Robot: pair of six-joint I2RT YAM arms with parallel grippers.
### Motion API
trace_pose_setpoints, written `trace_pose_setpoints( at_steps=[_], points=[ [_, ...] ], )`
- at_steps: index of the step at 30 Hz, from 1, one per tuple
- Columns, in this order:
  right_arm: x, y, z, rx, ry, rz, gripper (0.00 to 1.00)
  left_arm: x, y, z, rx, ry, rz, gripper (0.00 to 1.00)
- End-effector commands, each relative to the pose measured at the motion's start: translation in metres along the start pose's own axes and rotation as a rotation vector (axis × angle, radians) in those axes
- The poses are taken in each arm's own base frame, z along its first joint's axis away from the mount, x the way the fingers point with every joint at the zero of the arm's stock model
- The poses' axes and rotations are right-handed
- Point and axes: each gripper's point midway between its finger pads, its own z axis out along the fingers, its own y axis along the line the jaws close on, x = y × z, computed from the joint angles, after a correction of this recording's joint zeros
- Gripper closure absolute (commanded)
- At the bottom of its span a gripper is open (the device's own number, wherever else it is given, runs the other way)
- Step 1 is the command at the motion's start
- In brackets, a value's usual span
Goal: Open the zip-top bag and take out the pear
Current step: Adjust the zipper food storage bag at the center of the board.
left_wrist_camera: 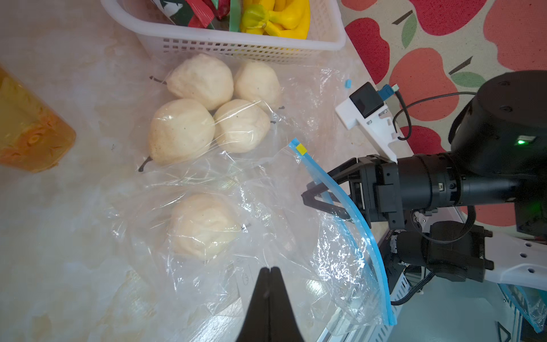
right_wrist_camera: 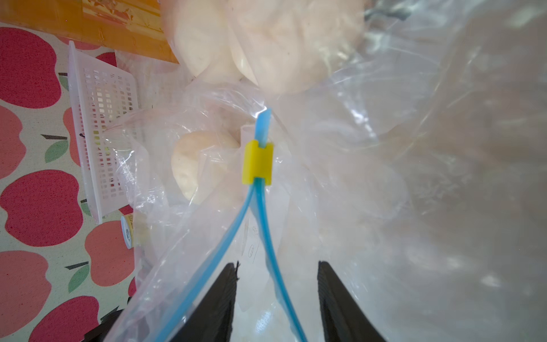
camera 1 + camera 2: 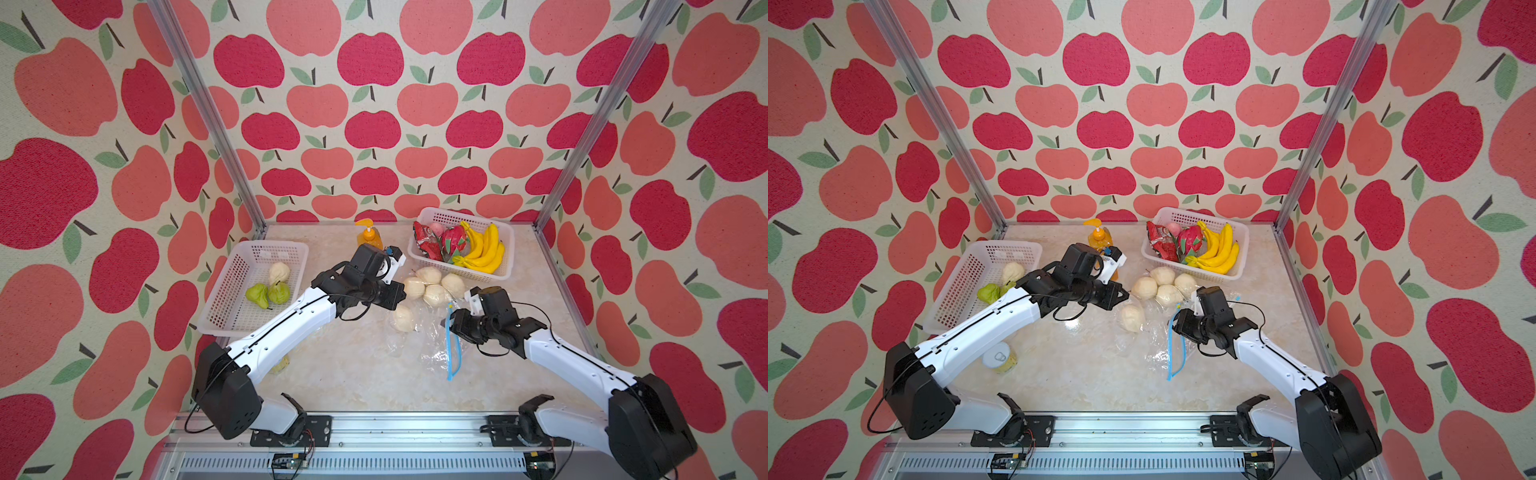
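The clear zip-top bag (image 3: 436, 353) lies crumpled on the table, its blue zip tracks parted below the yellow slider (image 2: 257, 163). One pale pear (image 3: 403, 318) (image 1: 202, 226) sits inside it under the film. My right gripper (image 2: 277, 264) (image 3: 451, 326) is open at the bag's mouth, with one blue zip track (image 2: 270, 254) running between its fingers. My left gripper (image 1: 270, 269) (image 3: 400, 291) is shut well above the bag's film, near the pear. I see nothing between its fingers.
Several pale pears (image 3: 432, 284) lie grouped under plastic beyond the bag. A white basket (image 3: 440, 212) of bananas and dragon fruit stands at the back right. An orange pump bottle (image 3: 369, 237) is at the back. The left basket (image 3: 232, 291) holds pears. A can (image 3: 1000, 357) lies under the left arm.
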Motion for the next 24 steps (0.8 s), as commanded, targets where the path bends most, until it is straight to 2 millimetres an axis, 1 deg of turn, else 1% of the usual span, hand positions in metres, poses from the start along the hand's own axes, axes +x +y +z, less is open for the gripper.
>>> trace_pose_setpoints(
  at_steps=[1,6,10,11,13,14,15,16,19,24],
  points=[
    [-0.007,0.013,-0.007,-0.001,-0.024,-0.034,0.57,0.02,0.01,0.014,0.0,0.101,-0.093,1.0],
    [-0.004,0.017,-0.005,-0.007,-0.017,-0.035,0.57,0.041,0.03,0.043,0.01,0.144,-0.156,1.0],
    [-0.001,0.019,-0.002,-0.006,-0.001,-0.038,0.57,0.049,0.046,0.06,-0.002,0.153,-0.172,1.0],
    [0.0,0.019,-0.003,-0.001,0.001,-0.04,0.55,0.05,0.051,0.064,-0.013,0.158,-0.176,1.0],
    [0.002,0.016,-0.006,0.024,0.004,-0.042,0.39,0.053,0.06,0.07,-0.033,0.167,-0.178,1.0],
    [0.003,0.015,-0.009,0.044,0.005,-0.047,0.33,0.053,0.064,0.074,-0.034,0.164,-0.181,1.0],
    [0.004,0.012,-0.012,0.063,0.002,-0.052,0.3,0.053,0.066,0.077,-0.029,0.158,-0.184,1.0],
    [0.004,0.012,-0.015,0.073,-0.002,-0.055,0.29,0.053,0.068,0.079,-0.026,0.154,-0.189,1.0],
    [0.007,0.011,-0.025,0.089,0.0,-0.065,0.3,0.055,0.079,0.085,-0.063,0.158,-0.2,1.0],
    [0.016,0.02,-0.036,0.061,0.032,-0.082,0.43,0.057,0.093,0.094,-0.094,0.148,-0.209,1.0]
  ],
)
